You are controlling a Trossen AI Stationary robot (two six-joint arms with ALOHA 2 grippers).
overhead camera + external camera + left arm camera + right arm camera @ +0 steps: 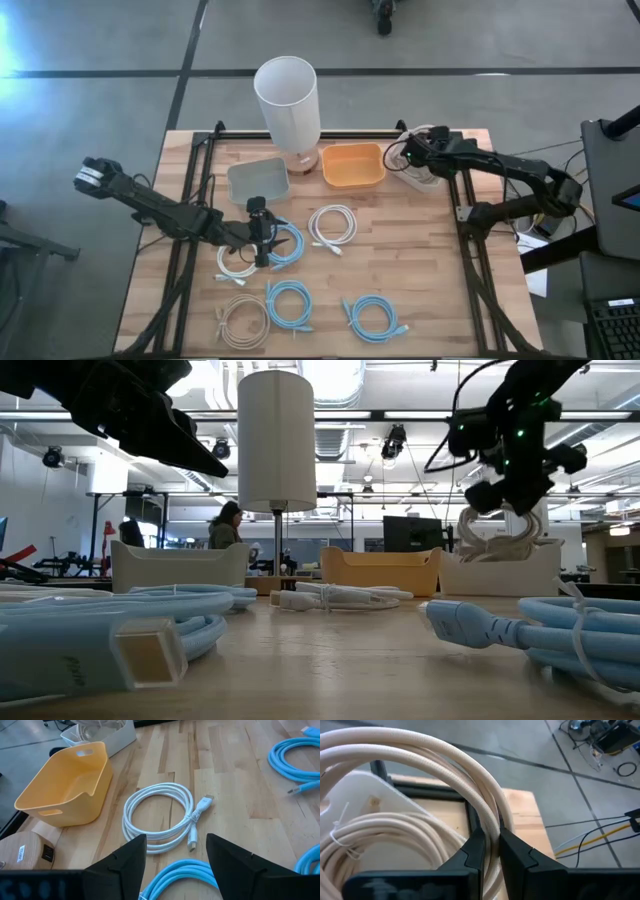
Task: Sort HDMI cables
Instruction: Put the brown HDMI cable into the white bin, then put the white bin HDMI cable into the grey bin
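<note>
Several coiled cables lie flat on the wooden table: a white coil (333,224) (160,817), another white coil (237,262), a beige coil (243,318), and light blue coils (283,245), (290,303), (373,318). My left gripper (262,238) (175,857) is open and hovers above the light blue coil (185,875) next to the white one. My right gripper (410,150) (491,851) is over the white bin (420,178) (500,572) at the table's far right, shut on a beige coil (420,750). Another beige coil (380,840) lies in that bin. My right gripper pinches a few strands of the beige coil's loop (492,827) between its two fingers, which lie across the strands. The coil hangs below the gripper (500,525) over the white bin; whether its lower end rests in the bin cannot be told.
A grey bin (258,180) and an orange bin (352,165) (65,785) stand at the far side of the table. A tall white lamp (287,100) on a wooden base (25,852) stands between them. Black frame rails run along the table's left and right sides.
</note>
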